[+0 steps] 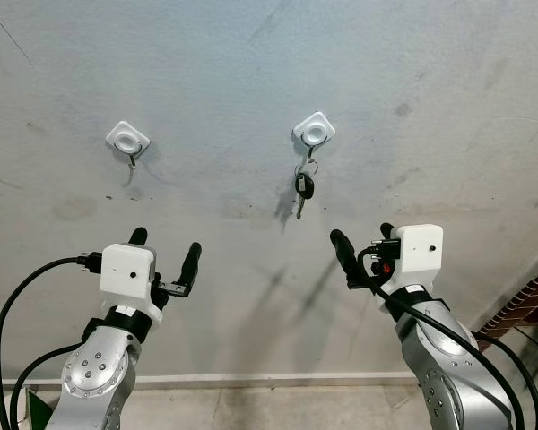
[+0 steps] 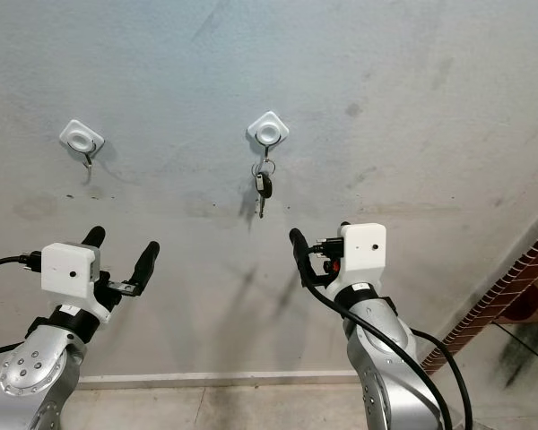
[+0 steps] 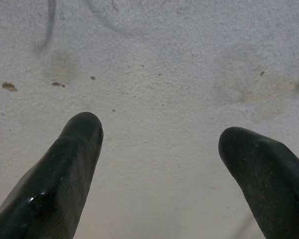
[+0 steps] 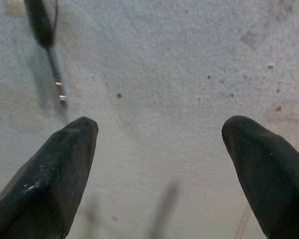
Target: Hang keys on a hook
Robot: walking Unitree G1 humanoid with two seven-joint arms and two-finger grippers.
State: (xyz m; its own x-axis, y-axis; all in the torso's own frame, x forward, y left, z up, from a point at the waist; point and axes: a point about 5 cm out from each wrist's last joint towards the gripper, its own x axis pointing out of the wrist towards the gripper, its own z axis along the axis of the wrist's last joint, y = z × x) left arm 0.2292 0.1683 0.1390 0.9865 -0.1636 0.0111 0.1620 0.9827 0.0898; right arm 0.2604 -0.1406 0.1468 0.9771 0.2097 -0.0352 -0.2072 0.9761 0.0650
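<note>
Nearest, the left gripper (image 1: 166, 257) and right gripper (image 1: 362, 250) are both raised before the wall (image 1: 430, 81), fingers spread wide and holding nothing. The right one is the nearer to the keys (image 1: 302, 188), which lie up and slightly to its left, hanging with their long axis vertical. Farther back, the keys already dangle from the right hook (image 1: 314, 134); the left hook (image 1: 127, 141) is bare. The task looks done.
</note>
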